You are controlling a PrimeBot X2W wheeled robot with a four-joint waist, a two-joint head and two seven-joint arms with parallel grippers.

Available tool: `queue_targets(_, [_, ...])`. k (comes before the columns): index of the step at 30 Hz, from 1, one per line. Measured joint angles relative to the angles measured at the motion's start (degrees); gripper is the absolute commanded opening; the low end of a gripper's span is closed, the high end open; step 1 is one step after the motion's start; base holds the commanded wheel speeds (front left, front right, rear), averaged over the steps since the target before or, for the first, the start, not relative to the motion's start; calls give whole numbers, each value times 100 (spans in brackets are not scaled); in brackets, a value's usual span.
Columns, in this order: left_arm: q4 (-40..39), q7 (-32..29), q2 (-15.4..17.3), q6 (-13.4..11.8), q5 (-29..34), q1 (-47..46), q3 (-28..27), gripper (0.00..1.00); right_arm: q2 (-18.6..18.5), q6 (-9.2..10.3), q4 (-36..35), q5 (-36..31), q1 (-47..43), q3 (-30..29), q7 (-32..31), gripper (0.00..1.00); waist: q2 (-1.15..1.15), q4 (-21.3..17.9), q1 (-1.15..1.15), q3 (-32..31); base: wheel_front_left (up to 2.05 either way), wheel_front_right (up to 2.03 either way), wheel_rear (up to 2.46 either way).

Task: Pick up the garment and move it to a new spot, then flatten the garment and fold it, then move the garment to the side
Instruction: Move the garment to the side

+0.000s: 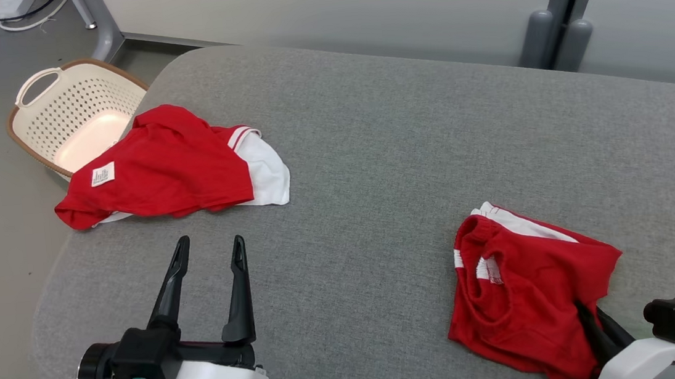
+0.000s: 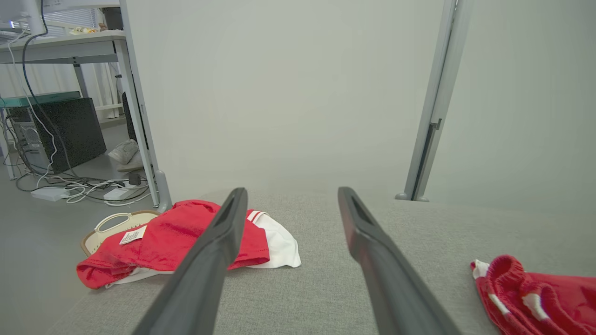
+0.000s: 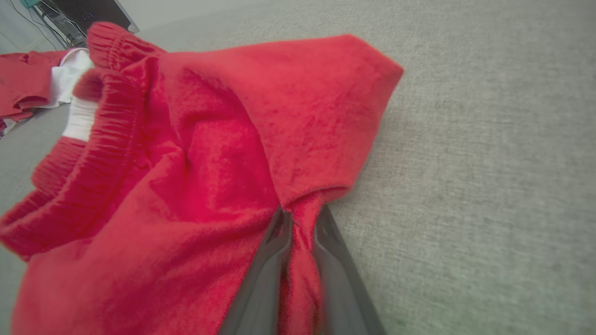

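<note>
Lower right in the head view, the right tool [image 3: 301, 218] pinches a thin fold of the crumpled red elastic-waist shorts [image 1: 527, 289] lying on the grey fabric desk [image 1: 372, 167]. The left tool [image 1: 210, 251] stands wide, empty. So slim a pinch could slip on lifting.

Left gripper [image 1: 210, 246]: lower left of head view, two dark fingers spread wide, pointing forward. Right gripper [image 3: 301, 215]: lower right, fingers drawn nearly together, pinching a fold of garment [image 3: 209, 153].

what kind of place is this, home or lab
Probably an office or lab, not a home: a desk, a computer tower and tangled cables on the floor beside the grey padded table.
</note>
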State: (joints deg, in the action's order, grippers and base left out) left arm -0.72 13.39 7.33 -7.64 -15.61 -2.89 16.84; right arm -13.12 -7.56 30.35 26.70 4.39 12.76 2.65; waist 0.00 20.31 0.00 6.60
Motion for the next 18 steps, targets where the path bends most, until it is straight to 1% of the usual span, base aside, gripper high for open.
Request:
queue_targets(4, [4, 0, 63, -10, 43, -38, 14, 100, -107, -1, -66, -73, 49, 203, 147, 0, 0, -221, 0, -9, 0, 0, 0])
queue_targets(8, [-30, 1, 131, -48, 82, -64, -22, 100, -320, 0, -250, -133, 187, 490, 163, 0, 0, -619, 0, 24, 0, 0, 0])
queue_targets(14, [35, -2, 177, 36, 99, -261, 64, 100, -722, 0, -482, -81, 349, 847, 213, 0, 0, -1462, 0, 137, 0, 0, 0])
queue_targets(18, [114, -26, 213, 103, 147, -457, 131, 100, -839, 0, -525, 74, 633, 1103, 234, 0, 0, -2094, 0, 232, 0, 0, 0])
